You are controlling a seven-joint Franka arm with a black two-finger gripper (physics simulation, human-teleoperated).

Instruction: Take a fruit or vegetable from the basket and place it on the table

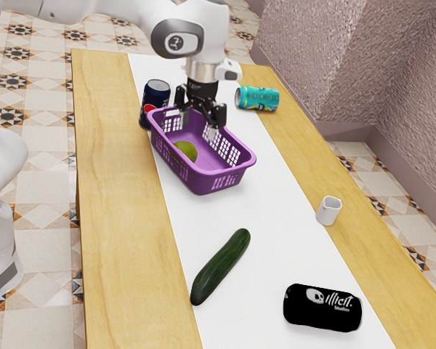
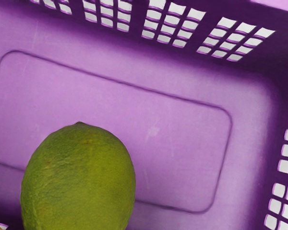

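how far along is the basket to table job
Reaching the basket looks done: the pincer is at it, open. Nothing is in hand; the green fruit lies inside the basket. Left: grip that fruit, lift it out and set it on the table.

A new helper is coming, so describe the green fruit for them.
On the table's white strip stands a purple basket. Inside lies the lime, rounded and yellowish green with a small pointed tip. The cucumber, outside the basket, is long and dark green.
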